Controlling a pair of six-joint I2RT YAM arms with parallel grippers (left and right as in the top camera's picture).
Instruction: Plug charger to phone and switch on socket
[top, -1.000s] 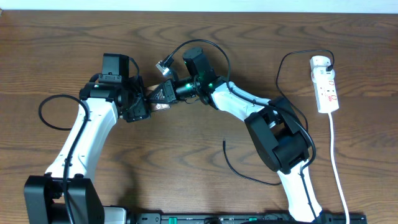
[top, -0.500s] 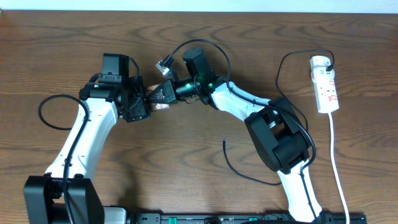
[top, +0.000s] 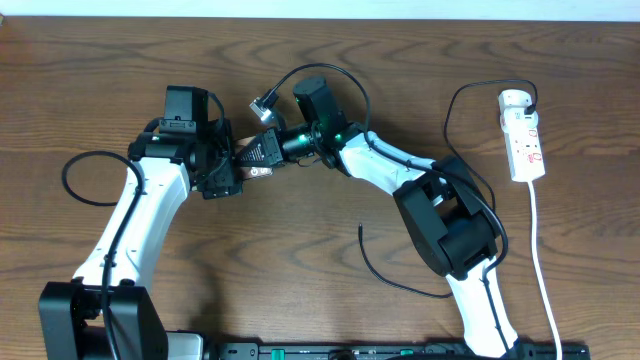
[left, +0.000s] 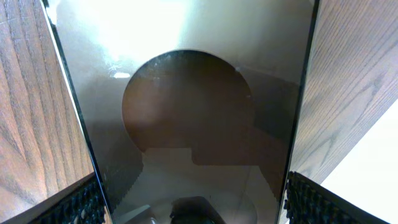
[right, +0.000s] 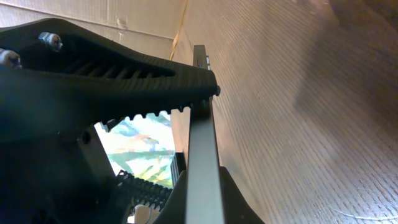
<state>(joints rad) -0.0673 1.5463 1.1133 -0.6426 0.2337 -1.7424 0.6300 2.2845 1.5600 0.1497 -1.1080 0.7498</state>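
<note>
Over the left-centre of the wooden table (top: 280, 260), two grippers meeting on one phone (left: 186, 124). Left gripper (top: 232, 163) clamped across the phone's width: in the left wrist view, a ribbed fingertip (left: 84, 205) pressed to each long edge, the glossy dark-brown face filling the space between, with a round shadowy reflection in it and wood grain on either side. Right gripper (top: 256, 152) closed narrow on the same phone from the opposite side: in the right wrist view, the slab seen edge-on as a thin grey strip, pinched between a toothed upper finger (right: 137, 68) and a second toothed one below. Lettering on the phone not readable in any view. Charger (top: 400, 285) plugged through a white adapter (top: 515, 100) at the far end of the socket (top: 526, 145), looping left, passing behind the right arm, then curving over bare wood. Connector tip (top: 361, 228) lying loose on the table in front of the right arm, well apart from the phone and touched by neither gripper. Socket flat at the right edge of the table, small red marks on its face, white cord (top: 542, 260) trailing toward the near edge. Switch position too small to tell.
</note>
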